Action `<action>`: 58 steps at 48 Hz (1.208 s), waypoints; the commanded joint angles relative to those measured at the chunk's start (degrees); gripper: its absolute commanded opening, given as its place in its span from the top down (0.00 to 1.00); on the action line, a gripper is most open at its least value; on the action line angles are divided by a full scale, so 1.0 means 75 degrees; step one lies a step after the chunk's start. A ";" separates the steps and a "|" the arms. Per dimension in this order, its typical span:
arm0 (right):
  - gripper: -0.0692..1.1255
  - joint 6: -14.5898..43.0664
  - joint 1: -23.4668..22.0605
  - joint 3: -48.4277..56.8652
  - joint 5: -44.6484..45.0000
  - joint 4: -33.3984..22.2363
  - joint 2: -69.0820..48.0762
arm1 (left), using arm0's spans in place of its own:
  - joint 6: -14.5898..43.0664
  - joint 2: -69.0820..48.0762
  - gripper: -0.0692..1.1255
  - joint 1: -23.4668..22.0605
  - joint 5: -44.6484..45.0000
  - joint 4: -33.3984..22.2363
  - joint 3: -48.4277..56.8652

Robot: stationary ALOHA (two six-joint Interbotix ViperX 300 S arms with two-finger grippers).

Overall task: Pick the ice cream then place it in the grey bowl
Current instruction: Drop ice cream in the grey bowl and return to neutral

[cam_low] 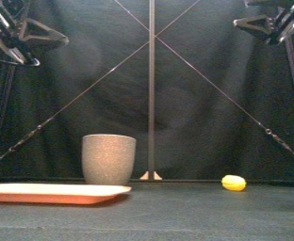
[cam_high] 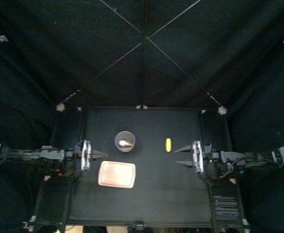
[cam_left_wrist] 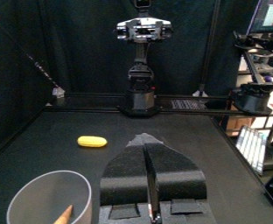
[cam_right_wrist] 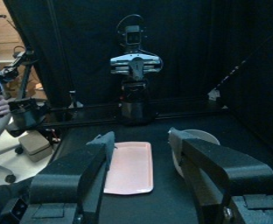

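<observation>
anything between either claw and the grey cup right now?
For the left claw, only bare table up to the grey cup; the pink tray lies nearer the front, off the line. For the right claw, the small yellow toy lies roughly on its line, low on the table.

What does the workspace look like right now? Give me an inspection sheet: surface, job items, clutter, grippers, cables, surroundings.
Surface: black table, no spills seen.
Job's things: grey bowl upright, left of centre; an orange cone-like tip shows inside it, probably the ice cream.
Clutter: pink tray, empty, in front of the bowl; small yellow toy to the bowl's right, apart from it.
Grippers: left gripper shut, empty; right gripper open, empty; both raised at their own sides.
Cables: nothing seen loose on the table.
Surroundings: black curtains behind and beside the table.
</observation>
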 commanded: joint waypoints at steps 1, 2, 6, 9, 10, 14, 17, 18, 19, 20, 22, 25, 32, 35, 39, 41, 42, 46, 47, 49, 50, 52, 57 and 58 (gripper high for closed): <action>0.20 -0.0023 0.0012 -0.0082 -0.0023 -0.0023 0.0070 | 0.0012 0.0023 0.97 0.0012 -0.0047 0.0000 -0.0094; 0.20 -0.0023 0.0012 -0.0070 -0.0023 -0.0023 0.0070 | 0.0012 0.0023 0.97 0.0012 -0.0047 0.0000 -0.0082; 0.20 -0.0023 0.0000 -0.0047 -0.0023 -0.0023 0.0070 | 0.0000 0.0023 0.97 0.0012 -0.0047 0.0000 -0.0094; 0.20 -0.0035 -0.0012 -0.0012 -0.0023 -0.0023 0.0059 | 0.0000 0.0023 0.97 0.0012 -0.0047 0.0000 -0.0094; 0.20 -0.0035 -0.0012 -0.0012 -0.0023 -0.0023 0.0070 | 0.0000 0.0023 0.97 0.0012 -0.0047 -0.0012 -0.0094; 0.20 -0.0070 -0.0023 0.0023 -0.0023 -0.0035 0.0070 | 0.0000 0.0023 0.97 0.0012 -0.0047 -0.0012 -0.0082; 0.20 -0.0082 -0.0035 0.0070 -0.0023 -0.0023 0.0070 | 0.0012 0.0023 0.97 0.0012 -0.0047 0.0000 -0.0070; 0.20 -0.0082 -0.0047 0.0082 -0.0023 -0.0023 0.0070 | 0.0012 0.0023 0.97 0.0023 -0.0047 0.0000 -0.0070; 0.20 -0.0082 -0.0047 0.0094 -0.0023 -0.0035 0.0070 | 0.0012 0.0023 0.97 0.0012 -0.0047 -0.0012 -0.0070; 0.20 -0.0070 -0.0059 0.0105 -0.0023 -0.0023 0.0070 | 0.0012 0.0023 0.97 0.0023 -0.0047 -0.0012 -0.0070; 0.20 -0.0070 -0.0070 0.0129 -0.0023 -0.0023 0.0070 | 0.0012 0.0023 0.97 0.0023 -0.0047 -0.0012 -0.0070; 0.20 -0.0070 -0.0082 0.0152 -0.0023 -0.0023 0.0070 | 0.0012 0.0023 0.97 0.0023 -0.0047 0.0000 -0.0070; 0.20 -0.0070 -0.0070 0.0199 -0.0023 -0.0023 0.0070 | 0.0012 0.0023 0.97 0.0070 -0.0047 -0.0012 -0.0035; 0.20 -0.0070 -0.0082 0.0199 -0.0023 -0.0023 0.0070 | 0.0012 0.0023 0.97 0.0094 -0.0047 -0.0012 -0.0023; 0.20 -0.0070 -0.0082 0.0199 -0.0023 -0.0023 0.0070 | 0.0012 0.0023 0.97 0.0141 -0.0047 -0.0012 -0.0012; 0.20 -0.0082 -0.0082 0.0223 -0.0035 -0.0023 0.0070 | 0.0012 0.0023 0.97 0.0164 -0.0047 -0.0012 -0.0012; 0.20 -0.0082 -0.0082 0.0234 -0.0023 -0.0023 0.0070 | 0.0012 0.0023 0.97 0.0164 -0.0047 -0.0012 -0.0012; 0.20 -0.0082 -0.0105 0.0270 -0.0035 -0.0023 0.0070 | 0.0012 0.0023 0.97 0.0176 -0.0047 -0.0012 0.0000; 0.20 -0.0082 -0.0117 0.0270 -0.0035 -0.0023 0.0070 | 0.0012 0.0023 0.97 0.0164 -0.0047 0.0000 0.0000; 0.20 -0.0070 -0.0129 0.0281 -0.0035 -0.0023 0.0070 | 0.0012 0.0023 0.97 0.0164 -0.0047 -0.0012 0.0000; 0.20 -0.0070 -0.0141 0.0293 -0.0023 -0.0023 0.0070 | 0.0012 0.0023 0.97 0.0164 -0.0047 -0.0012 0.0000; 0.20 -0.0070 -0.0141 0.0316 -0.0047 -0.0023 0.0070 | 0.0012 0.0023 0.97 0.0164 -0.0047 -0.0012 0.0000; 0.20 -0.0047 -0.0176 0.0340 -0.0070 -0.0035 0.0070 | 0.0012 0.0023 0.97 0.0164 -0.0047 0.0012 0.0012; 0.20 -0.0059 -0.0176 0.0340 -0.0082 -0.0035 0.0070 | 0.0012 0.0023 0.97 0.0164 -0.0047 0.0012 0.0012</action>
